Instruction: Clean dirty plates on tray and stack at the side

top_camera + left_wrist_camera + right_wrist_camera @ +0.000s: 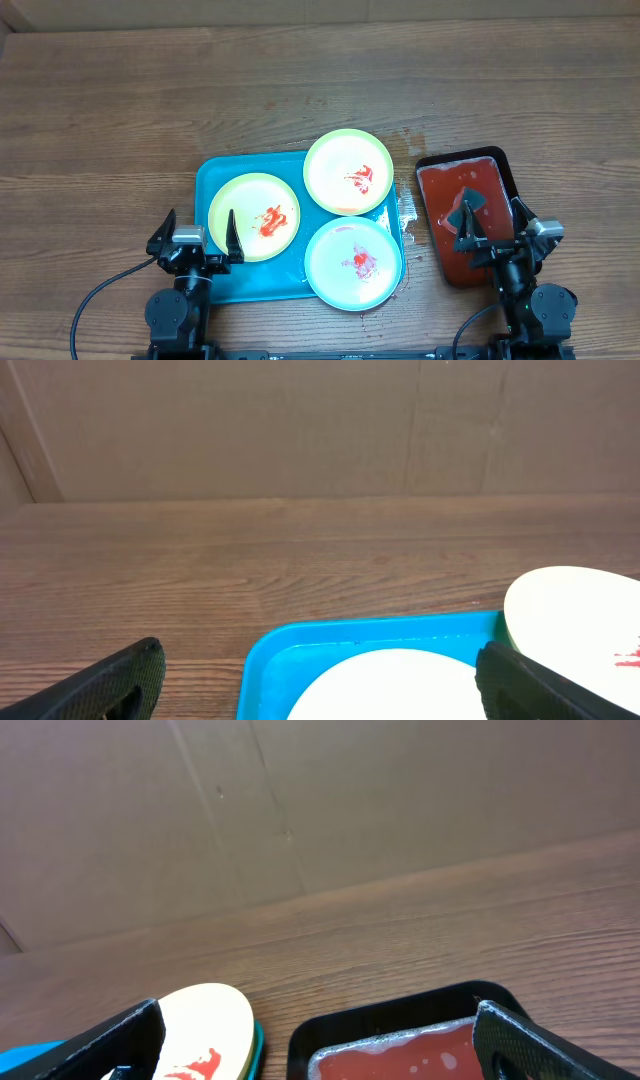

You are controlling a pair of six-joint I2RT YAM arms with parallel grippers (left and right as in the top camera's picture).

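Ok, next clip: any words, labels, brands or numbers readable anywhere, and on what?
None readable in any view. No lettering shows on the yellow-green plate, the pale green plate, the blue plate, the blue tray, the black tray or the cardboard behind.

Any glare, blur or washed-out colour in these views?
Overhead: even light, sharp; wet glints right of the tray. Left wrist: yellow-green plate reads almost white, cropped at the bottom. Right wrist: small specular spots on the red pad.
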